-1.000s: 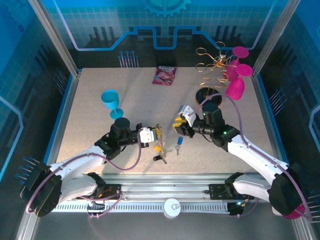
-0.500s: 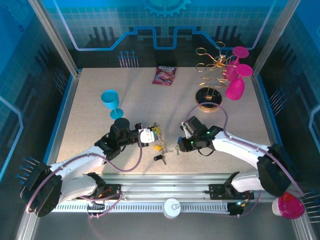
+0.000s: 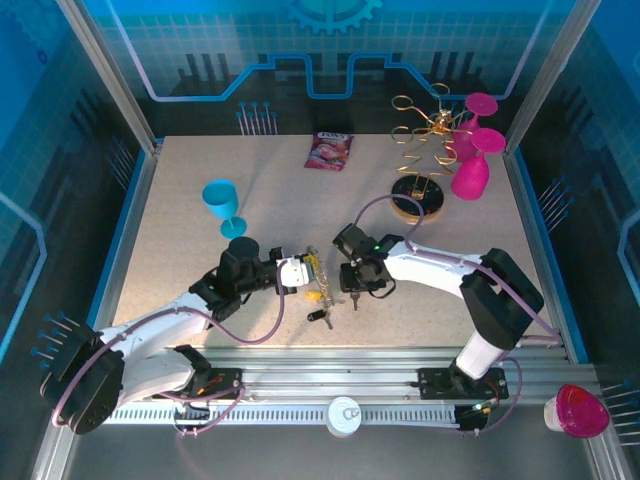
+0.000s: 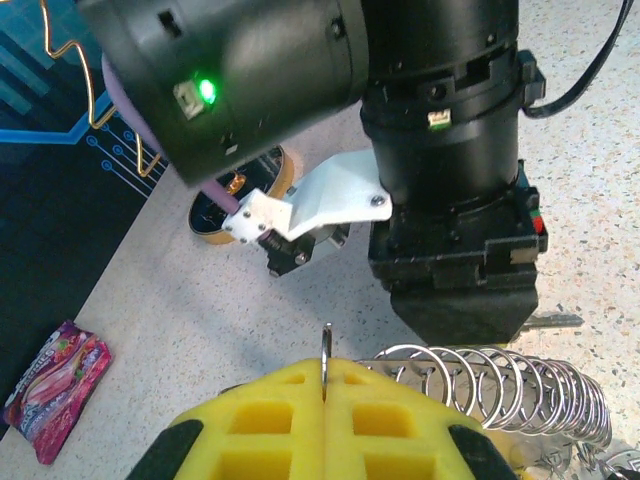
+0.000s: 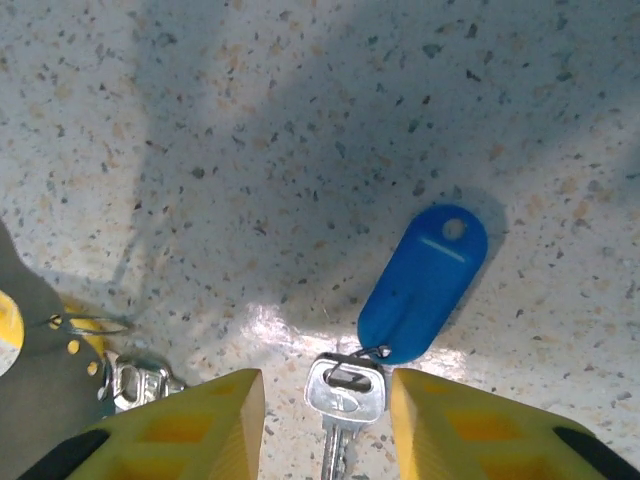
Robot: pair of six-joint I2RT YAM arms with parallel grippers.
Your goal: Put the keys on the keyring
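One blue-tagged key (image 5: 345, 392) between parted fingers of right gripper (image 5: 324, 425)

The desk (image 3: 280, 200) carries three keys: one yellow-headed key (image 3: 315, 296), one black-headed key (image 3: 318, 318) and one blue-tagged key (image 5: 424, 285). There is one keyring (image 4: 500, 385), one blue goblet (image 3: 221, 196), two pink goblets (image 3: 482, 105) (image 3: 470, 176), one gold wire rack (image 3: 420, 130) and one snack packet (image 3: 330, 150).
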